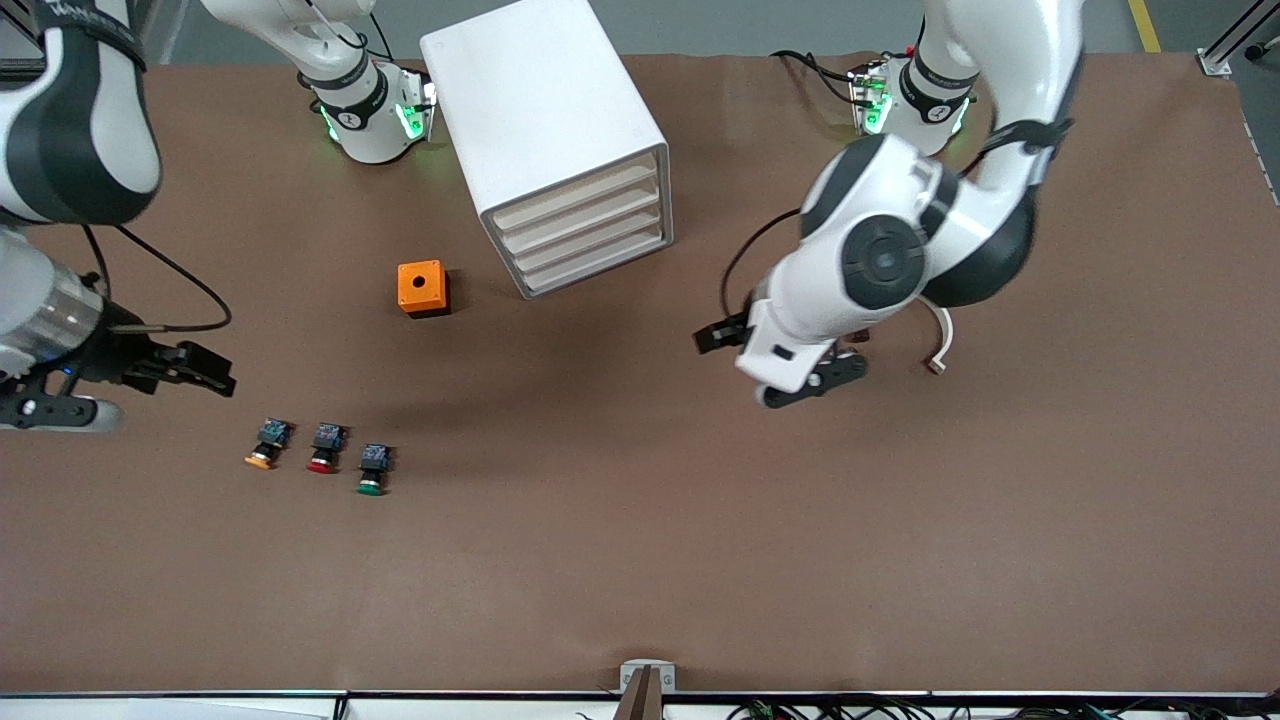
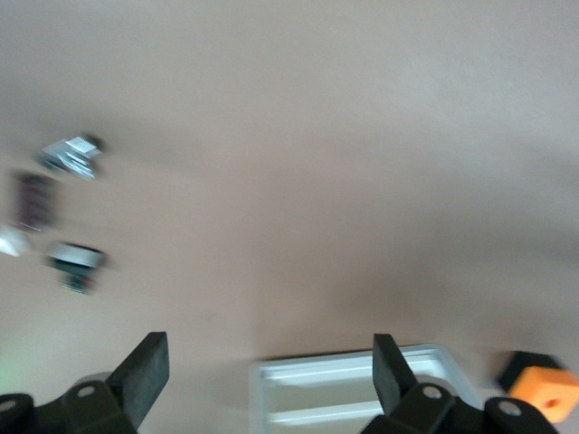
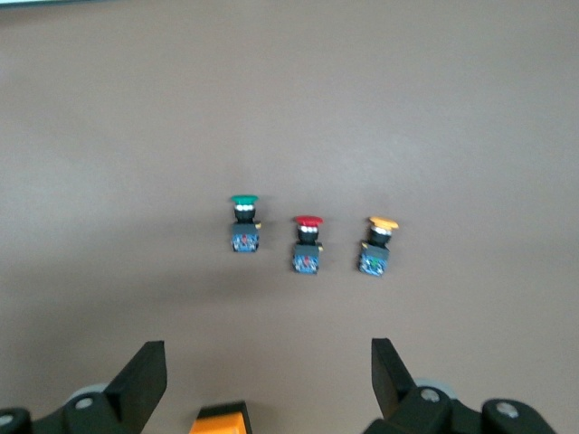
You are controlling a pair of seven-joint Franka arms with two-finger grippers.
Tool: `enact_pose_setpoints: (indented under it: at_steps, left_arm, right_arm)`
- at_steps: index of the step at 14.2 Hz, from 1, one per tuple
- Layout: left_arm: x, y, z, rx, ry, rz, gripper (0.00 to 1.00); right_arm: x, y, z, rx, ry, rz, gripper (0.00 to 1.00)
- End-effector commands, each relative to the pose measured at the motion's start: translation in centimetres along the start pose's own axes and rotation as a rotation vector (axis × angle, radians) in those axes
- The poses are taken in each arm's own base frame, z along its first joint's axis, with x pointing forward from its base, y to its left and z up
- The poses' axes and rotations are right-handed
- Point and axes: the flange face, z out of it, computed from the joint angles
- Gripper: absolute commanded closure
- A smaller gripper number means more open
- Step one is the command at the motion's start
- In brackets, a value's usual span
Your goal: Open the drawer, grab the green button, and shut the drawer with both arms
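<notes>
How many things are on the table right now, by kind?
Push buttons: 3, green cap, red cap, orange cap
Orange box: 1
Drawer cabinet: 1, with 4 drawers, all shut
White curved handle: 1
Dark brown block: 1
Silver metal piece: 1
Small black piece: 1
Total: 9

The left wrist view is blurred: a silver metal piece, a dark brown block, a small black piece, the end of a white handle and the cabinet [image 2: 353, 393], cut off.

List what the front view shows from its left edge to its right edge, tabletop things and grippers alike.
right gripper → orange-capped button → red-capped button → green-capped button → orange box → white drawer cabinet → left gripper → dark brown block → white curved handle
</notes>
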Motion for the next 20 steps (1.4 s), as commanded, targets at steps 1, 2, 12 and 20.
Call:
enact_pose_setpoints:
  at_steps: [1, 2, 12, 20]
  left_arm:
    - [0.5, -5.4, -3.6, 0.097, 0.009, 0.111, 0.01]
    - [1.0, -7.4, -5.0, 0.112, 0.006, 0.145, 0.01]
    - [-0.8, -26.3, -14.0, 0.12, 0.081, 0.364, 0.01]
    - [-1.4, -28.2, -18.9, 0.093, 0.285, 0.332, 0.0]
  right_arm:
    - [-0.1, 1.3, -4.9, -0.033, 0.01, -0.011, 0.0]
    - [-0.3, 1.4, -5.5, -0.04, 0.002, -0.011, 0.0]
    - [-4.4, 1.7, -7.4, -0.069, 0.04, -0.023, 0.0]
    - [-5.1, 2.0, -7.3, -0.055, 0.046, -0.015, 0.0]
